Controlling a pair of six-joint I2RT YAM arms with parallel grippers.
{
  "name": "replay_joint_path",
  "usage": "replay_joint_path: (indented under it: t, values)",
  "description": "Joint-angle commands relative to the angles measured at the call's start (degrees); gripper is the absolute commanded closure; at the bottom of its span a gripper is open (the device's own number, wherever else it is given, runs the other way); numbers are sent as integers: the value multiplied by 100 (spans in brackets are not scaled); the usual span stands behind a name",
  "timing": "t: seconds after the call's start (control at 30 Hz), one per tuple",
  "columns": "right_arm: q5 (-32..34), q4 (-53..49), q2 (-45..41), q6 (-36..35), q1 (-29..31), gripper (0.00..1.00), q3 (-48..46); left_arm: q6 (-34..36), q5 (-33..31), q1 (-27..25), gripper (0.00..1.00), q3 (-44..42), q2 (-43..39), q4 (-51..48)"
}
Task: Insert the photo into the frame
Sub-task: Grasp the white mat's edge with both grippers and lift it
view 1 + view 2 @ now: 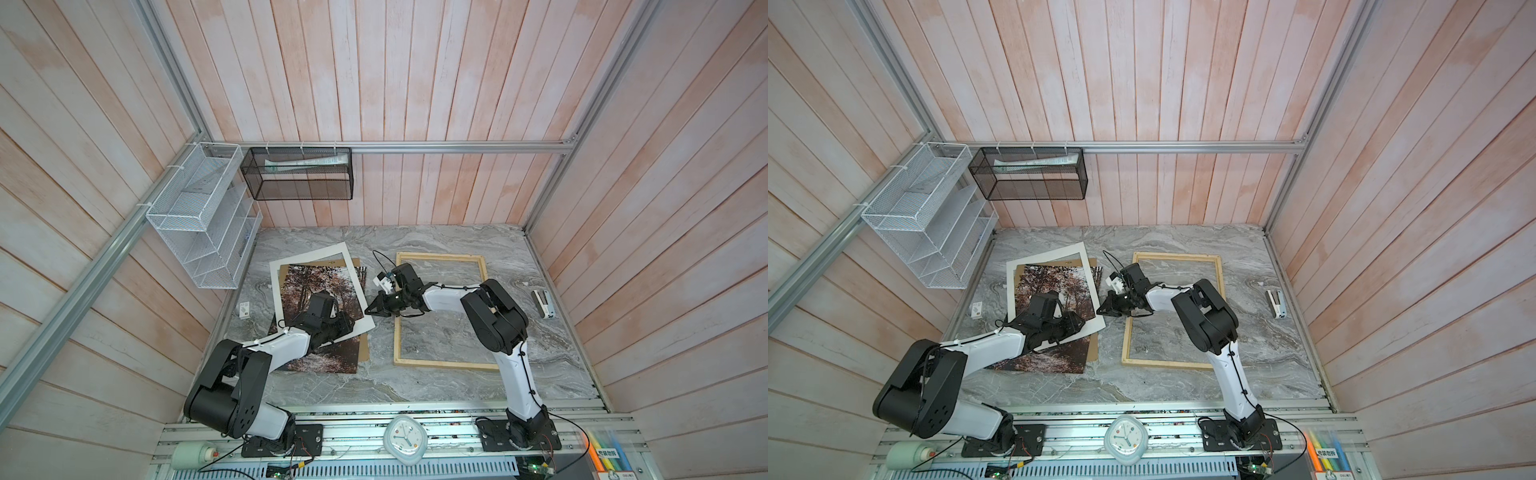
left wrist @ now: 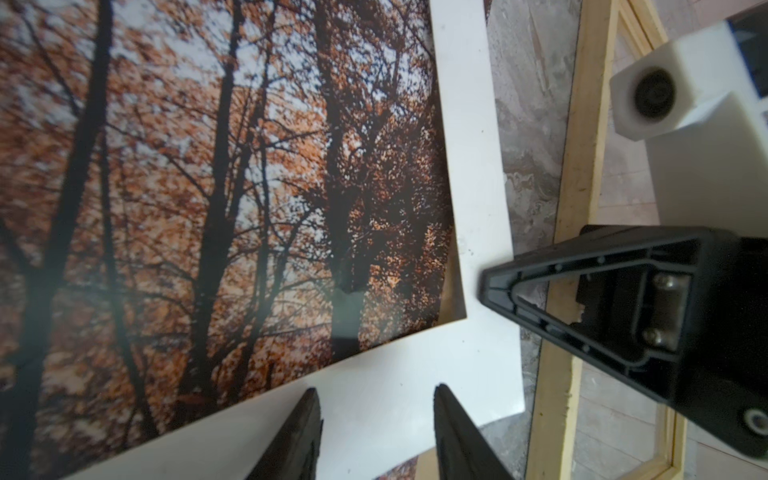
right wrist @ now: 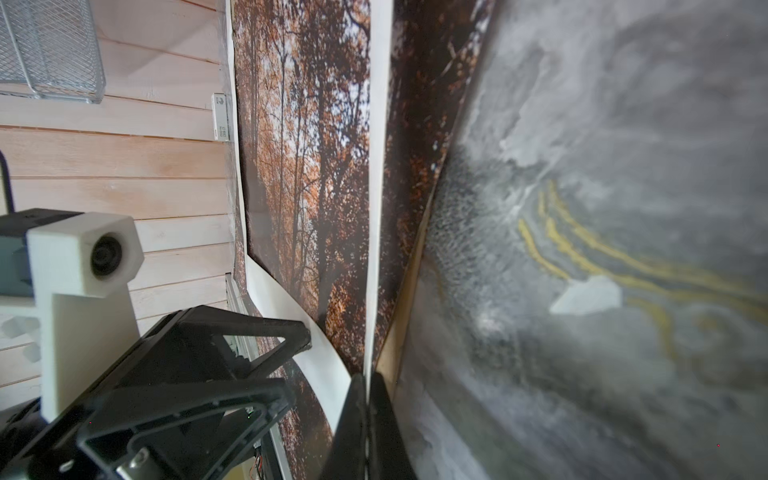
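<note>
Right gripper [image 1: 368, 310] clamped on white mat [image 1: 307, 254] edge | left gripper [image 2: 376, 395] gaping over it | we risk dragging the photo [image 1: 309, 282] askew underneath

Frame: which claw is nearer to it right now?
Right. The right claw sits just outside the frame, by the slat nearest the white mat, shut on the mat's corner. The left claw is open over the mat, farther from the frame.

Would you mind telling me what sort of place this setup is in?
Probably a staged robot test cell: plank-pattern wall panels in aluminium framing, a marble-look tabletop, and a left arm and right arm bolted to a rail.
</note>
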Motion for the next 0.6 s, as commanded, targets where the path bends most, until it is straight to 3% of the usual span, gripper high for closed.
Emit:
replay_joint_path:
  t: [0.0, 0.37, 0.57]
  values:
    - [107, -263, -180, -213, -98, 100, -17, 177, -281, 24, 53, 265, -257, -543]
    - [94, -348, -637, -613, -137, 100, 19, 367, -760, 33, 53, 765, -555, -1156]
    - [-149, -154, -411, -555, -116, 100, 214, 328, -935, 41, 53, 817, -642, -1377]
